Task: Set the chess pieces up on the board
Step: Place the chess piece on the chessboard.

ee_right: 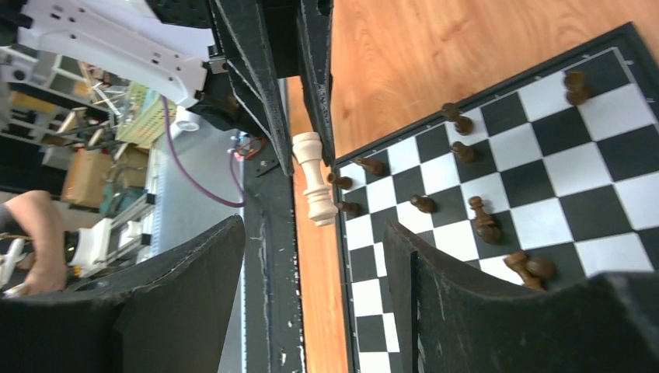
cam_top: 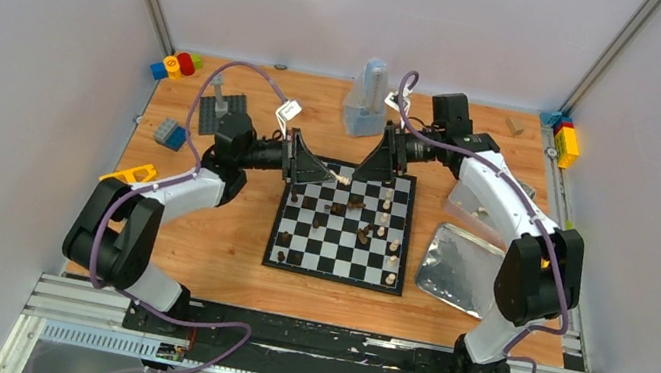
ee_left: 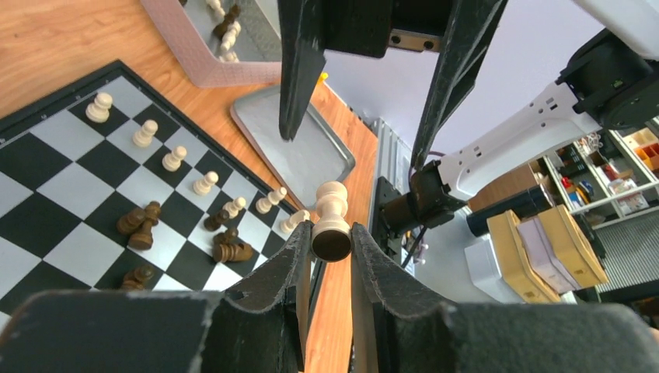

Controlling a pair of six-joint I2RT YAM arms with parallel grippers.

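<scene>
A cream chess piece (ee_left: 330, 223) is clamped at its base between the closed fingers of the left gripper (cam_top: 332, 177) and is held in the air, tilted, above the far left part of the board (cam_top: 326, 247). The right gripper (ee_right: 315, 233) is pointed at it from the other side, its jaws spread wide and nothing held between them; the piece is seen just ahead of its fingertips. A row of cream pawns (ee_left: 172, 158) is stood along the right side of the board. Dark pieces (ee_left: 140, 225) are scattered across the middle squares, several lying toppled. A silver tray (cam_top: 460, 269) is placed on the wooden table (cam_top: 195, 245) just right of the board.
</scene>
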